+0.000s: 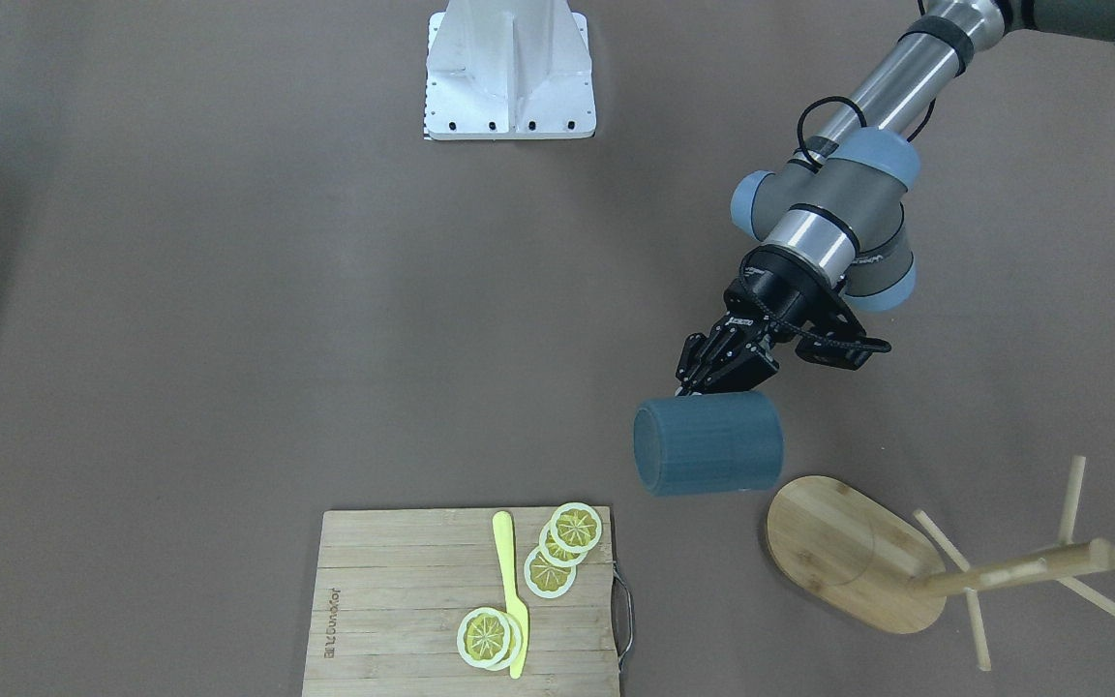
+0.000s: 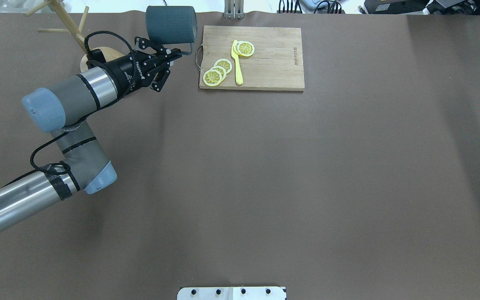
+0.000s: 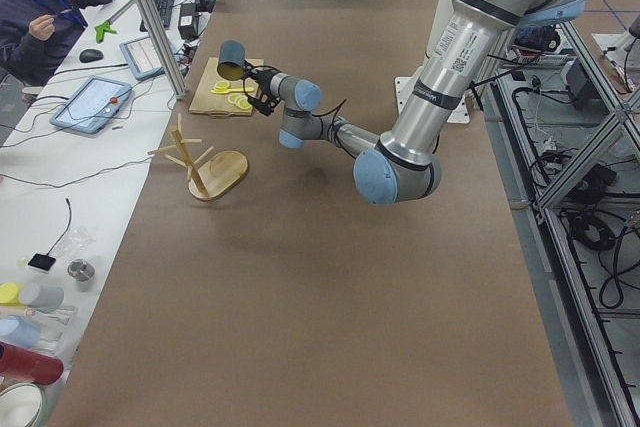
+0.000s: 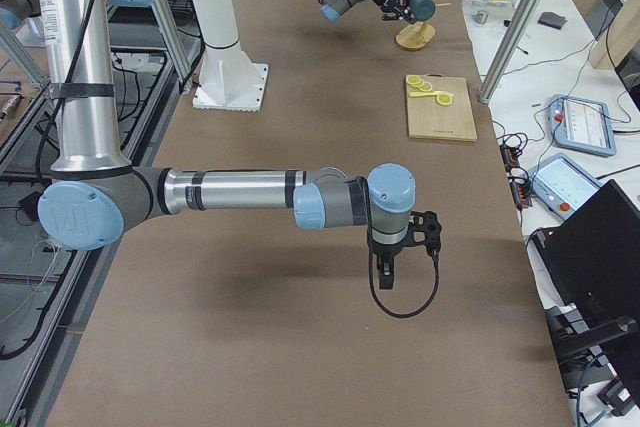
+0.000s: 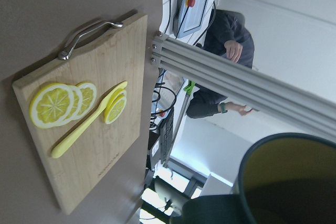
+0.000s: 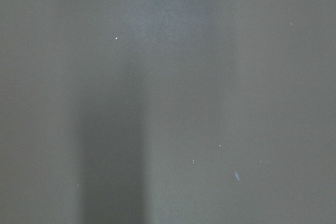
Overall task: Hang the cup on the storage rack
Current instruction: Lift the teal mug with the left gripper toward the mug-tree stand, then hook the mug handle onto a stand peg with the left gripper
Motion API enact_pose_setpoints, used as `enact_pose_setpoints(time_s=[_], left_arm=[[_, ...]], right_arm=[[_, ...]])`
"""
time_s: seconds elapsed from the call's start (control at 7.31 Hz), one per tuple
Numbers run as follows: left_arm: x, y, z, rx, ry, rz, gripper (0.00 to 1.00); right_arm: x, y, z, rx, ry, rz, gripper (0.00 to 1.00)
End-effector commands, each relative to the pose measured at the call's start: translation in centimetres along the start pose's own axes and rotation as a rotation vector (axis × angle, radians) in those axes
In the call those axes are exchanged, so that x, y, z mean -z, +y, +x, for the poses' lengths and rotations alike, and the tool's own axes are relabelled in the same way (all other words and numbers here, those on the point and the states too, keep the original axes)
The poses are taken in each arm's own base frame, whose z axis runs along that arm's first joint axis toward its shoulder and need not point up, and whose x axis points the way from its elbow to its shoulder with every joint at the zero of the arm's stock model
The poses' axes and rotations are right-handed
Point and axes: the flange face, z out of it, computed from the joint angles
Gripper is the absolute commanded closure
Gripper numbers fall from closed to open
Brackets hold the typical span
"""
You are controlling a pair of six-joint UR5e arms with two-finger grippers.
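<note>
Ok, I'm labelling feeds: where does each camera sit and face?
Front-facing: across the table, facing robot's base; left gripper holds cup.
Overhead: behind robot, looking forward; left arm.
Exterior left: table's left end; left arm nearest.
Exterior right: right end; right arm nearest.
Left wrist: cutting board, cup rim.
Right wrist: table only.
Shared: all exteriors show the cup.

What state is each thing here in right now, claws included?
Cup: lifted, tipped sideways, held by its handle.
Left claw: shut on the cup.
Rack: upright, pegs empty.
Cutting board: flat, carrying lemon slices and a knife.
Right claw: cannot tell open or shut.
</note>
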Motion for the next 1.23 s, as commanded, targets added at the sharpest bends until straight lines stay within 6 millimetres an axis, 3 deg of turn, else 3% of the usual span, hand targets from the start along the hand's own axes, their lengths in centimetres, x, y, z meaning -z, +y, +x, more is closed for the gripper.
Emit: enact_pose_setpoints(time_s=[0.0,0.27,0.41,0.82,0.96,1.1], left_arm=[[-1.1,-2.3,0.9,0.098,0.074,0.169,1.0],[-1.1,-7.3,5.7,0.146,0.115,0.283,1.0],[-0.9,-8.2,6.7,0.144,0.109,0.288,1.0],[-1.1,-10.0,7.3,0.136,0.108,0.318,1.0],[-0.7,-11.2,8.7,0.138,0.076,0.308,1.0],[-0.6,-11.1,8.9,0.134,0.07,0.292,1.0]], right_arm=[[0.4,-0.1,-0.4,0.002,0.0,0.008,0.0],[0.4,-0.1,-0.4,0.002,0.0,0.008,0.0],[0.5,-0.1,-0.5,0.005,0.001,0.011,0.0],[0.7,-0.3,-0.7,0.008,0.001,0.016,0.0],[0.8,-0.3,-0.8,0.009,0.001,0.017,0.0],[0.8,-0.3,-0.8,0.004,0.001,0.017,0.0]])
